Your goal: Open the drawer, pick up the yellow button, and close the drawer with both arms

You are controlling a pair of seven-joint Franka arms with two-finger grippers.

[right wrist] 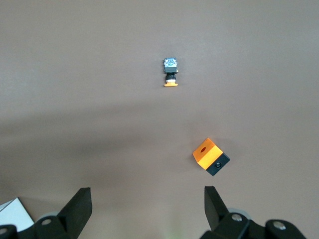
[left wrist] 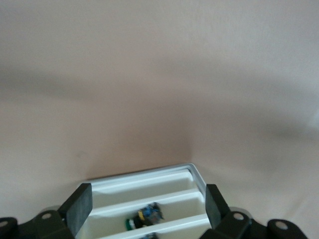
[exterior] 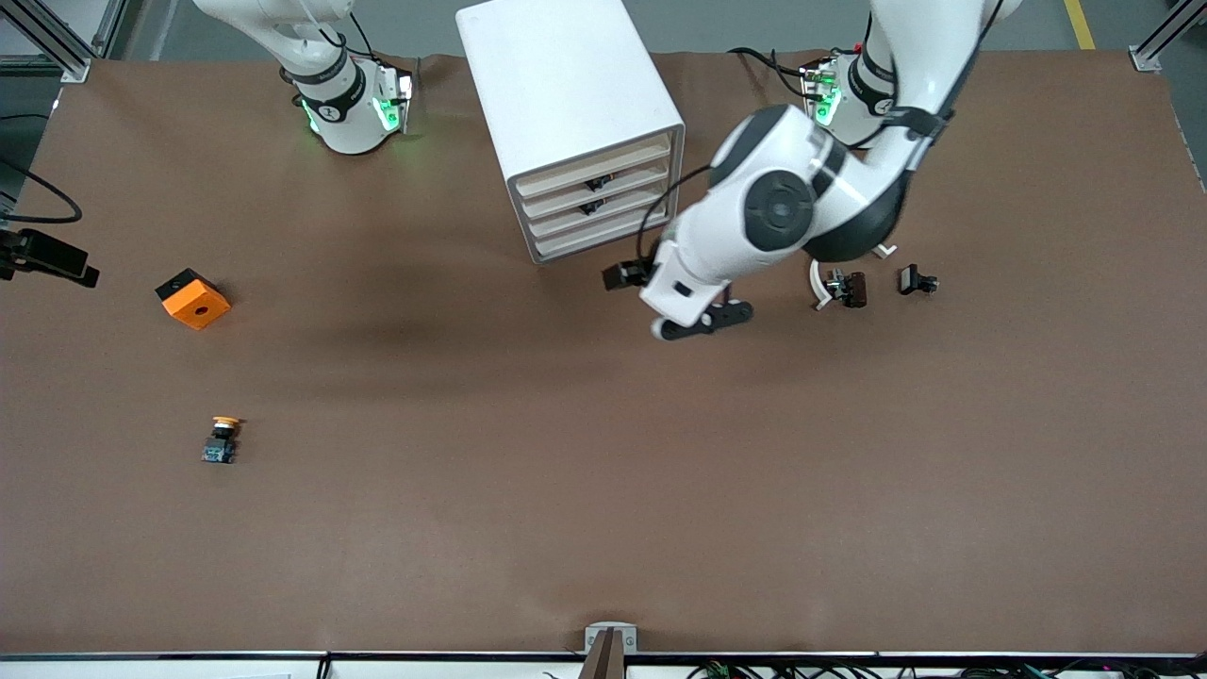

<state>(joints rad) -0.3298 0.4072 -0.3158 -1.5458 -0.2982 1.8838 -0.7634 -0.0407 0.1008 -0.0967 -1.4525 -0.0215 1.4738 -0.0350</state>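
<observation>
Meanwhile, button (exterior: 221, 441) lies on open table (exterior: 603, 490), well apart from cabinet (exterior: 566, 94).

matt brown table (exterior: 603, 490), glossy white cabinet (exterior: 556, 85)

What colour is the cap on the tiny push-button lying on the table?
Orange-yellow cap on the tiny push-button, above a black middle and blue base; clearest in the right wrist view.

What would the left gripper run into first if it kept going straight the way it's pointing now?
What it would touch first is unclear. The left gripper, open, is close to the cabinet's stacked tray drawers, and its wrist view shows a small part lying in one tray.
</observation>
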